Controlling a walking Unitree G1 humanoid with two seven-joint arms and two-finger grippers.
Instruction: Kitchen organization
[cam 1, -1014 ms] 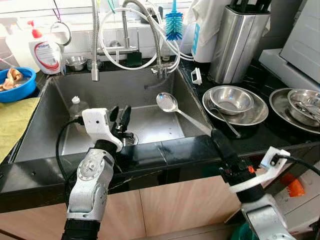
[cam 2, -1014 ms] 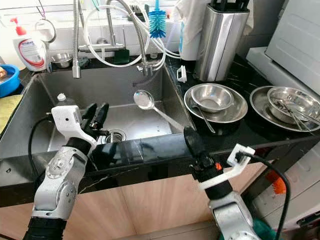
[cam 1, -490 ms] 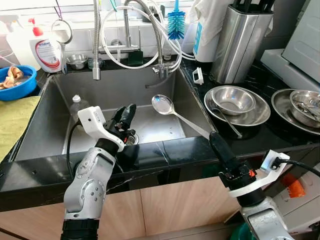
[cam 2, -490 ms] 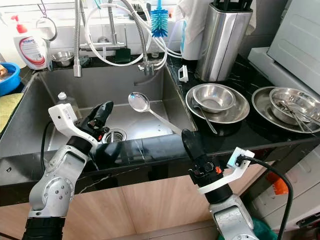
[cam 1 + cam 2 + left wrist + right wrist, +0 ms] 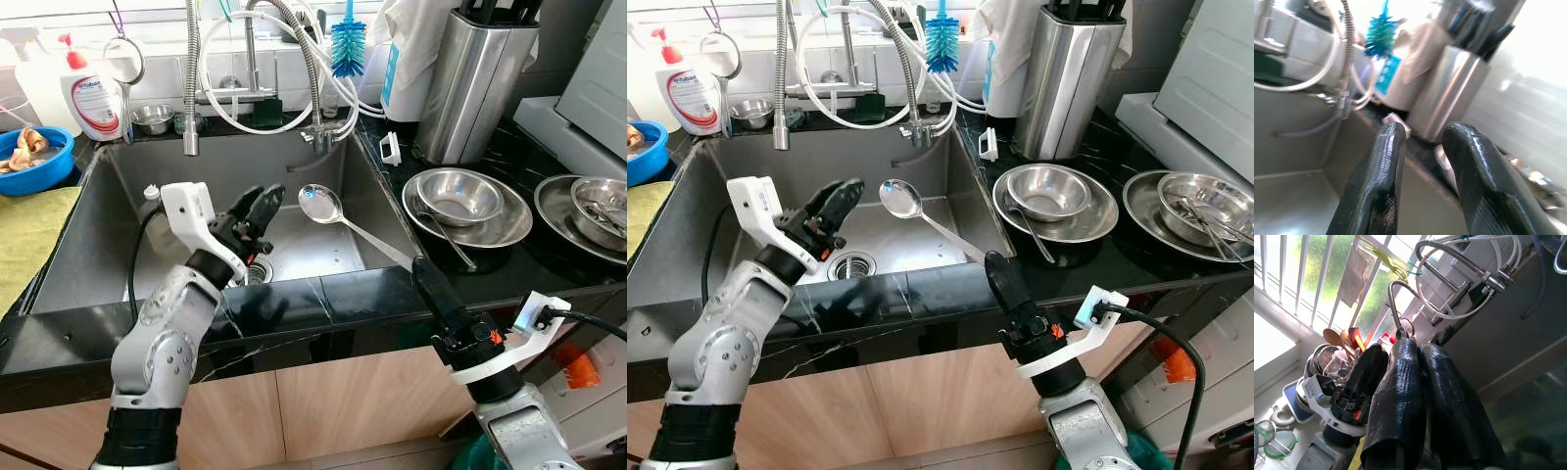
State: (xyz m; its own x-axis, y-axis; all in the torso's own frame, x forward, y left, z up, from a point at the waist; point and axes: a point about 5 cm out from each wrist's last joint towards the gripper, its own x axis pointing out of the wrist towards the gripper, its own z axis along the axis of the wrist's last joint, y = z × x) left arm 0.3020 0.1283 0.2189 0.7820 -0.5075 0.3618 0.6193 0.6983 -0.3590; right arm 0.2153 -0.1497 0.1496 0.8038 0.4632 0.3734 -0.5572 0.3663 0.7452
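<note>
A blue bottle brush hangs at twelve o'clock above the coiled tap hose. At ten o'clock a blue bowl holds scraps beside a yellow cloth.

Daylight is pouring in from the window at twelve o'clock, lighting the head views brightly and evenly, and both are staying sharp. Glare is gleaming off the steel sink floor and the bowl at three o'clock. The left wrist view is smearing with motion blur and washing out white toward two o'clock. The right wrist view is blowing out at the window bars.
</note>
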